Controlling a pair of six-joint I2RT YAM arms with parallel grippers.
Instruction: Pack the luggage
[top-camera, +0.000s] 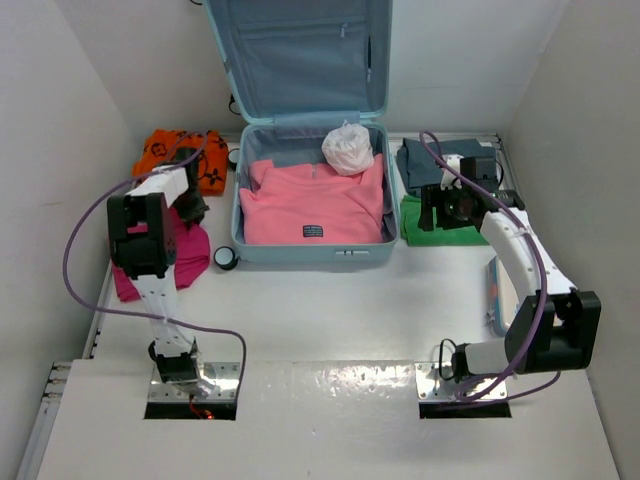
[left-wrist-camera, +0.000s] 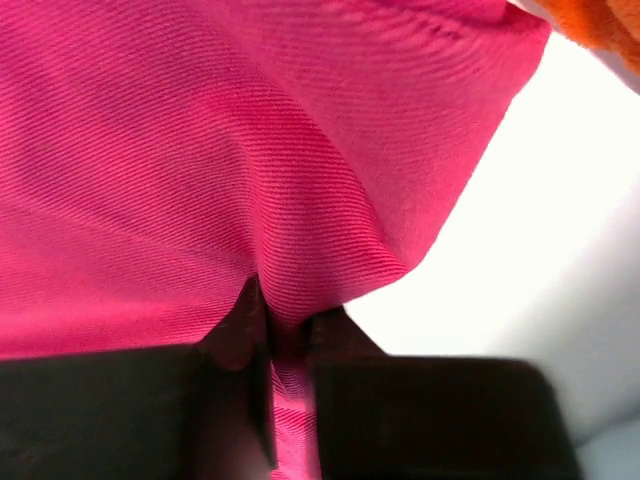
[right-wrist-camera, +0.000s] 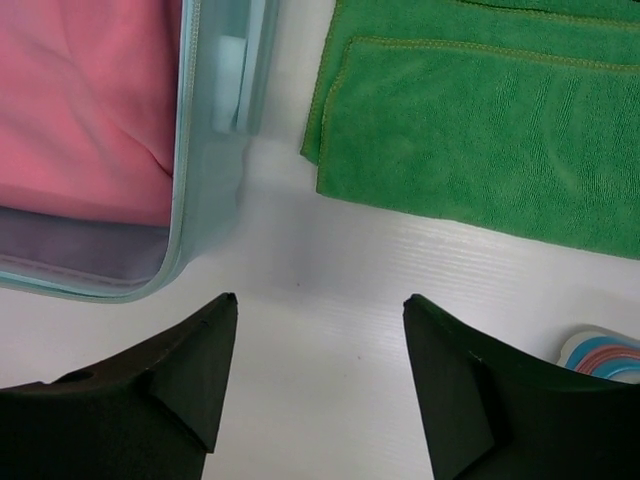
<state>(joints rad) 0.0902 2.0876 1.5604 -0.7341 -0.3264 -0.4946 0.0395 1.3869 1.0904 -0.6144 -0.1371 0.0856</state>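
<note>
Left fingers (left-wrist-camera: 235, 335) pinch magenta cloth (left-wrist-camera: 200, 150) (mostly hidden overhead); right fingers (right-wrist-camera: 190, 370) spread wide.

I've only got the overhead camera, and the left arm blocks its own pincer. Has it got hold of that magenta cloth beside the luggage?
Observer: Yes. The left wrist view shows the left pincer shut on a pinched fold of the magenta cloth.
Operator: And the right pincer, is it carrying anything?
Observer: No. The right pincer is open and empty, above bare table between the luggage corner and the green towel.
</note>
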